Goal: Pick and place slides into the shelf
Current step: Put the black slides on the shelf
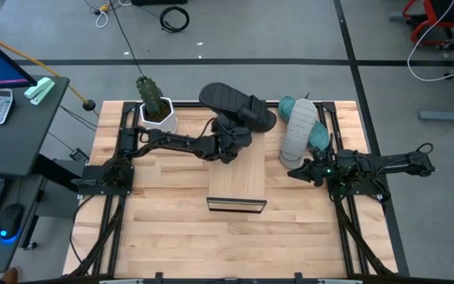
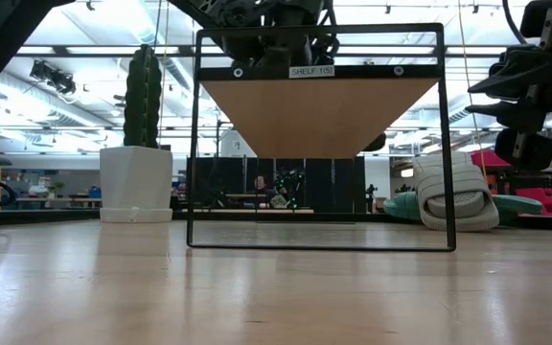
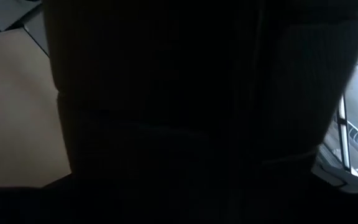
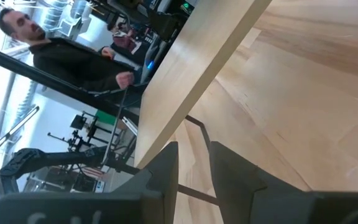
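Note:
The black slide point(image 1: 227, 99) lies slanted over the far end of the shelf point(image 1: 239, 177), a light-wood board in a black frame point(image 2: 319, 115). My left gripper point(image 1: 233, 132) is at the slide's near side, shut on it. The black slide point(image 3: 185, 93) fills the left wrist view. The light grey slide point(image 1: 298, 126) leans on the teal slide point(image 1: 319, 136) at the table's far right; both show in the low view, grey point(image 2: 453, 192) and teal point(image 2: 405, 206). My right gripper point(image 1: 294, 170) waits near them, its fingers a narrow gap apart point(image 4: 194, 165), touching nothing. My left gripper holds the black slide at its near side by the ribbed strap point(image 1: 243, 118), coming level from the table's left. The slide hides the fingers in the wrist view, so the kind of hold does not show. Whether the slide rests on the shelf board, I cannot tell.
A cactus in a white pot point(image 1: 154, 102) stands at the table's far left, beside the left arm point(image 2: 140, 144). The shelf's board point(image 4: 197, 68) stands just left of my right gripper. A person point(image 4: 73, 56) sits in the room beyond the table. Bare tabletop lies near the front edge.

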You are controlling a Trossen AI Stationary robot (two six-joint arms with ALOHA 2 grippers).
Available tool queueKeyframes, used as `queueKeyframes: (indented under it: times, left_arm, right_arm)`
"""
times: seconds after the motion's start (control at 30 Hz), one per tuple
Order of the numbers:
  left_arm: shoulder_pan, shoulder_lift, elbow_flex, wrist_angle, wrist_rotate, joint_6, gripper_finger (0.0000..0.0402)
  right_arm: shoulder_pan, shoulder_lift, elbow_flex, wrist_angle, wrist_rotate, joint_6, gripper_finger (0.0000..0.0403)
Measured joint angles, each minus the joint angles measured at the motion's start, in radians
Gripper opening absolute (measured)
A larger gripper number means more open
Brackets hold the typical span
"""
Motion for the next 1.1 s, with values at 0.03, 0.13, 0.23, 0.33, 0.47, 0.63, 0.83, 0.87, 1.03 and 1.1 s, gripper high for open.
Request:
queueKeyframes:
  times: [0.03, 0.13, 0.23, 0.33, 0.47, 0.63, 0.83, 0.87, 1.03, 1.1]
  left_arm:
    - [-0.001, 0.0, 0.0, 0.0, -0.001, 0.001, 0.0323]
    - [-0.006, 0.0, 0.0, 0.001, -0.002, -0.01, 0.0339]
    - [-0.006, 0.0, 0.0, 0.001, -0.001, -0.01, 0.0356]
    - [-0.005, 0.0, 0.0, 0.001, -0.002, -0.024, 0.0371]
    - [-0.003, -0.001, 0.0, 0.002, -0.002, -0.043, 0.0382]
    - [-0.006, -0.001, 0.0, 0.002, -0.002, -0.061, 0.0379]
    - [-0.013, -0.001, 0.0, 0.004, 0.001, -0.018, 0.0373]
    - [-0.013, -0.002, -0.001, 0.002, 0.0, 0.004, 0.0374]
    - [-0.013, -0.004, -0.002, 0.003, -0.003, 0.061, 0.0379]
    - [-0.013, -0.004, -0.002, 0.003, -0.004, 0.069, 0.0379]
  right_arm:
    - [0.0, 0.0, 0.0, 0.0, -0.001, 0.0, 0.0098]
    - [0.0, 0.0, 0.0, 0.0, -0.002, 0.0, 0.0098]
    - [0.0, 0.0, 0.0, 0.0, -0.009, 0.0, 0.0098]
    - [0.0, 0.0, 0.0, 0.001, -0.013, 0.0, 0.0098]
    - [0.0, 0.0, 0.0, 0.001, -0.013, 0.0, 0.0098]
    - [0.0, 0.0, 0.0, 0.001, -0.017, 0.0, 0.0098]
    - [0.0, 0.0, 0.0, 0.001, -0.021, 0.0, 0.0098]
    - [0.0, 0.0, 0.0, 0.001, -0.022, 0.0, 0.0098]
    - [0.0, 0.0, 0.0, 0.001, -0.023, 0.0, 0.0098]
    - [0.0, 0.0, 0.0, 0.001, -0.023, 0.0, 0.0098]
